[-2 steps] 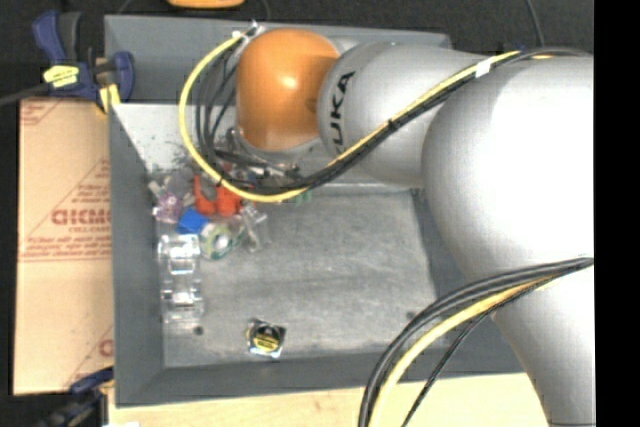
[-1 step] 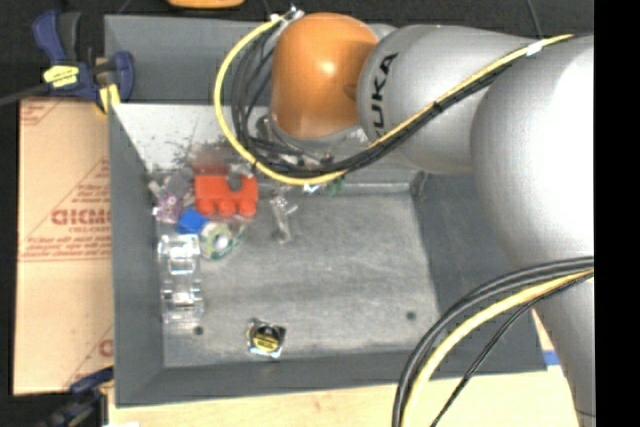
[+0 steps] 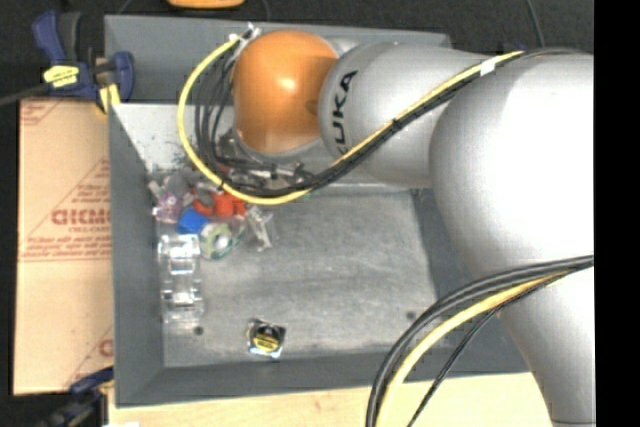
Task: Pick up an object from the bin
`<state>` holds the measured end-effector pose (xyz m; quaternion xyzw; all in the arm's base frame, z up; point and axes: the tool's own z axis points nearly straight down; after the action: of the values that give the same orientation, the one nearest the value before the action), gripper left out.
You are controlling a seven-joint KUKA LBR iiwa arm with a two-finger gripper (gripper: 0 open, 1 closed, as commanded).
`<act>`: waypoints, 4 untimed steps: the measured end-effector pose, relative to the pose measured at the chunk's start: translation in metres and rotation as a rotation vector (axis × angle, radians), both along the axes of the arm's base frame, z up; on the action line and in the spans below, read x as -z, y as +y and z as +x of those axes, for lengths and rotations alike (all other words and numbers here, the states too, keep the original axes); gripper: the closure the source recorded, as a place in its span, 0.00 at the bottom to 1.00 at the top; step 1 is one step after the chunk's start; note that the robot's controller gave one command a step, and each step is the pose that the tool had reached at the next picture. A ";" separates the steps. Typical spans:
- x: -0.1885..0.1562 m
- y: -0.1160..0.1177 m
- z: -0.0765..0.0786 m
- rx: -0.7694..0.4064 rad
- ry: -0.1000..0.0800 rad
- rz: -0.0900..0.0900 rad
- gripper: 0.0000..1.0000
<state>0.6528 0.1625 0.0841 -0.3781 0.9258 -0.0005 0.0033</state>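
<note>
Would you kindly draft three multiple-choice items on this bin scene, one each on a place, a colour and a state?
1. Where does the heap of small things lie?
A. on the left side of the bin
B. on its right side
C. outside it

2. What colour is the rounded cover on the wrist of the arm?
A. blue
B. orange
C. green

3. How is the small yellow-and-black thing placed?
A. buried in the heap
B. lifted above the bin
C. lying alone on the floor

Answers:
1 A, as the heap sits close to the left wall.
2 B, as the cover is plainly orange.
3 C, as it rests by the near wall, apart from the heap.
</note>
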 end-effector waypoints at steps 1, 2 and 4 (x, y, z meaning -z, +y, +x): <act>0.000 0.001 -0.001 0.005 0.003 0.002 1.00; 0.001 0.001 -0.002 0.005 0.010 0.001 0.00; -0.005 0.018 0.001 -0.016 0.001 -0.002 1.00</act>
<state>0.6541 0.1802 0.0893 -0.3855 0.9227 -0.0010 0.0026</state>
